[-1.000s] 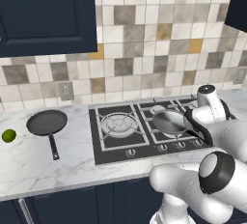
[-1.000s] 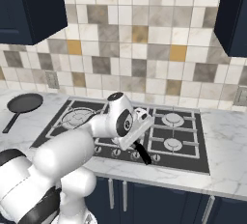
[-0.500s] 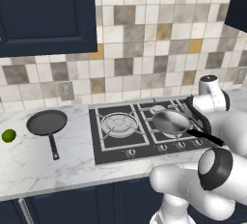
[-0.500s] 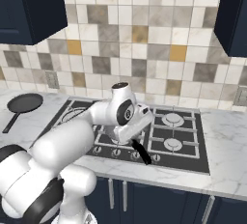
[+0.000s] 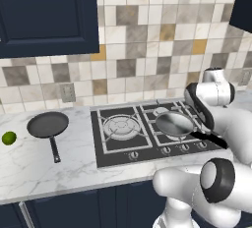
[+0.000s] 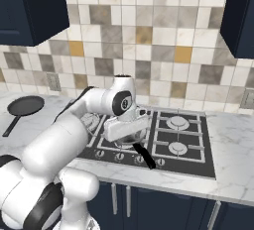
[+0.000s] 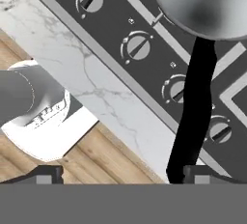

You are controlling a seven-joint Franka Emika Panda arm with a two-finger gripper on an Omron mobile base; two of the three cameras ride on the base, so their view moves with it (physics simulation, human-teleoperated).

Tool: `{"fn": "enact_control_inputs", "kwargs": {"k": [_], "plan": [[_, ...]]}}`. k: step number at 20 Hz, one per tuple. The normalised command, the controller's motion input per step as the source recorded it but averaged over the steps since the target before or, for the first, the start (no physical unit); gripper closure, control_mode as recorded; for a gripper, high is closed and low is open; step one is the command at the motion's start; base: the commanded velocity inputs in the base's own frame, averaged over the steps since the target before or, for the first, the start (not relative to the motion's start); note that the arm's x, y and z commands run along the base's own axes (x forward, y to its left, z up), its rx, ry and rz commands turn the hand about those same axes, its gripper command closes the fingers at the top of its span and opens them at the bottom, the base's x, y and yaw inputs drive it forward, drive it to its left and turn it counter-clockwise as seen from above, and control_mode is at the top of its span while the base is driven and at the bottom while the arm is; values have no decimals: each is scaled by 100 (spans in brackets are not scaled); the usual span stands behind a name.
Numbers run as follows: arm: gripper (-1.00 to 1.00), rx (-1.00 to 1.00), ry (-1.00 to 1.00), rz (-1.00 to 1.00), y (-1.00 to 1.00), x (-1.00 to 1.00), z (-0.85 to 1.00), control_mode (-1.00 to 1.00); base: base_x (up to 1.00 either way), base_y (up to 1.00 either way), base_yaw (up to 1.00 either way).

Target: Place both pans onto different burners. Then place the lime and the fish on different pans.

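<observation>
One pan down: grey pan (image 5: 173,124) on a burner just ahead of wide-open gripper (image 7: 120,175), handle (image 7: 193,117) jutting off the cooktop. Could clip it swinging toward black pan (image 5: 47,125), far left on desk (image 5: 29,163).

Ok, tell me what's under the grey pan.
The grey pan sits on the cooktop over a front burner; the grate shows around it, the ring itself is covered. Its black handle juts over the knobs.
</observation>
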Motion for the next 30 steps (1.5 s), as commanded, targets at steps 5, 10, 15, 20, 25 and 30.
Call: {"fn": "enact_control_inputs", "kwargs": {"k": [5,10,15,20,25,30], "plan": [[-100,12,8,-27,30,-60,19,-100,0,0,0],[-100,2,0,-35,42,-21,4,-100,0,0,0],[-100,-3,0,-21,34,0,17,-100,0,0,0],[-100,-9,-3,-8,17,0,7,-100,0,0,0],[-100,-4,-4,-10,10,0,13,-100,0,0,0],[-100,0,-3,-6,0,0,18,-100,0,0,0]]}}
